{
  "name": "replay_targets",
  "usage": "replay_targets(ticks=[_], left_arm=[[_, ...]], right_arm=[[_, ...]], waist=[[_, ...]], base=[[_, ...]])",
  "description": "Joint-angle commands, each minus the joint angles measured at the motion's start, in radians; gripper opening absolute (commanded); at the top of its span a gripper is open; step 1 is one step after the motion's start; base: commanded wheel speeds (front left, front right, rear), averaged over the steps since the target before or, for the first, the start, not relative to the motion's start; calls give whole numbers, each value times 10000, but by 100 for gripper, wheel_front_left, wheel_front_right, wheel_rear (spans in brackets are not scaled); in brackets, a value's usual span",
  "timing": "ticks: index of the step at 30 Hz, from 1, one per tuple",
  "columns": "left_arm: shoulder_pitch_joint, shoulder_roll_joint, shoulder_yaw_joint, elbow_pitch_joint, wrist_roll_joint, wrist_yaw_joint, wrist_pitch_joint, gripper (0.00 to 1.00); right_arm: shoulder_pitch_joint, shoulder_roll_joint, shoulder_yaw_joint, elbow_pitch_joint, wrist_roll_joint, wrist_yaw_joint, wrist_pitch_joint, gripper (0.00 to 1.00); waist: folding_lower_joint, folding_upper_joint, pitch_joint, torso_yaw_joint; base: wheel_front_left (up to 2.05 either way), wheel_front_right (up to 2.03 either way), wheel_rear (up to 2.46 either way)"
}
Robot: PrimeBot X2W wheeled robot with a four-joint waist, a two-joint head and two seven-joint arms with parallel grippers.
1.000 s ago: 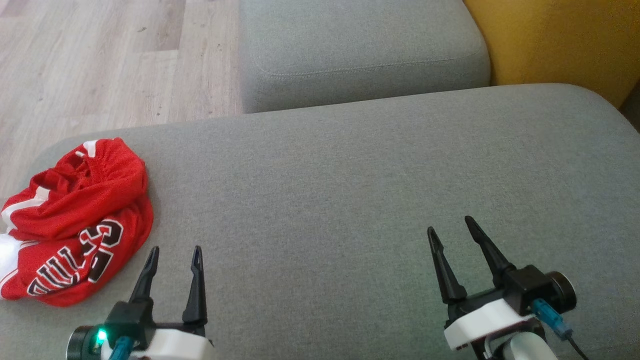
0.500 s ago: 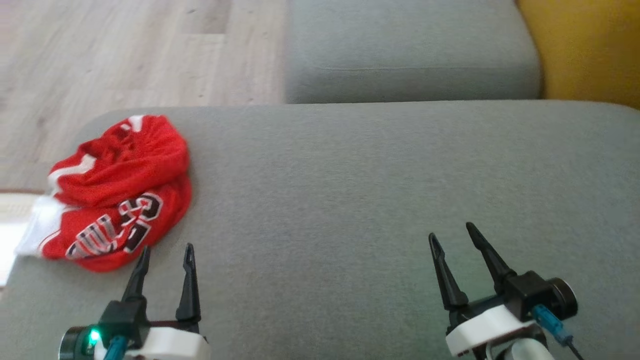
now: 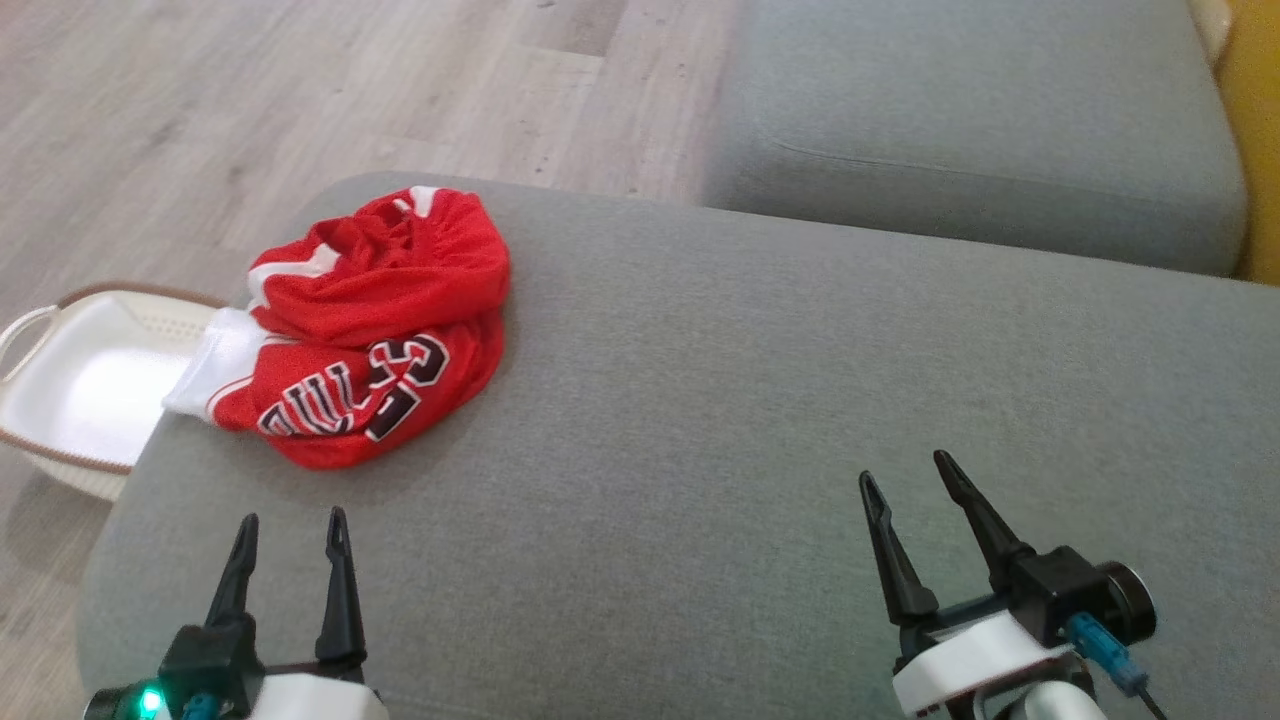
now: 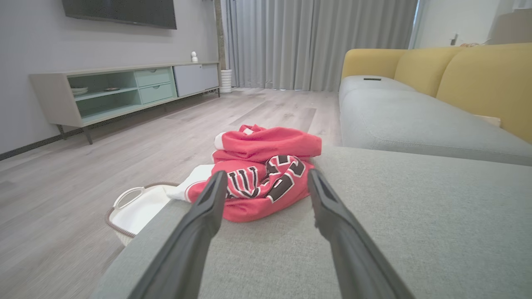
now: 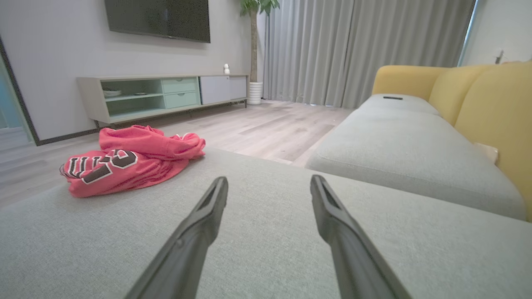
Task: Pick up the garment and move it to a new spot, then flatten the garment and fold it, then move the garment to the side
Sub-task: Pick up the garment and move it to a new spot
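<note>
Lying in a crumpled heap near the far left corner of the wide grey fabric sofa seat (image 3: 760,400): a red mesh garment (image 3: 375,330) with white trim and black-and-white lettering, one white edge reaching the seat's left side. Just beside that edge, down on the pale wood-plank floor (image 3: 200,120), a white basket with a brown rim (image 3: 80,380). Over the seat's near left part, the left gripper (image 3: 292,516), its two long dark fingers (image 4: 199,224) spread apart, holding nothing, pointing toward the garment and stopping short of it. Over the near right part, well apart from the garment, the right gripper (image 3: 904,468), fingers (image 5: 332,216) likewise spread and empty. Beyond the seat, a second grey cushion (image 3: 980,130), with a yellow padded backrest (image 5: 490,108) along its right.
</note>
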Motion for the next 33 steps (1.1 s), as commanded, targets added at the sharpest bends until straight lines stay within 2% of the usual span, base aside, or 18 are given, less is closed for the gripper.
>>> replay_targets(ticks=[1,9,16,19,22,23,28,33], left_arm=[[-374,60,355,-418,137,-1,-122,100],[-329,130,597,-863,161,49,-122,100],[-1289,400,572,-2216,186,-263,-122,100],[-2546,686,511,-2622,167,-586,-122,100],[-4456,1175,506,-2304,307,-923,-122,100],[-5893,1437,430,-1708,413,-1103,-122,100],[-9356,1749,159,1099,471,-1420,-54,100],[-11871,1796,45,5094,172,-1650,1477,100]], right_arm=[[-201,-66,203,-288,43,77,-111,100],[-141,-66,214,-340,-44,77,-111,100],[-146,-66,16,-355,-413,77,-111,100],[-265,-250,-165,-489,-600,77,-111,100],[-451,-635,-257,-631,-716,77,-111,100],[-623,-937,-336,-754,-753,77,-111,100],[-1093,-1746,-590,-1166,-760,77,-111,100],[-1220,-2314,-825,-1495,-708,77,-111,100]], waist=[[0,0,-44,223],[0,0,62,372],[0,0,568,224],[0,0,1211,214],[0,0,1976,259],[0,0,2519,276],[0,0,3821,221],[0,0,4649,-2]], base=[[0,0,0],[0,0,0],[0,0,0],[0,0,0],[0,0,0],[0,0,0],[0,0,0],[0,0,0]])
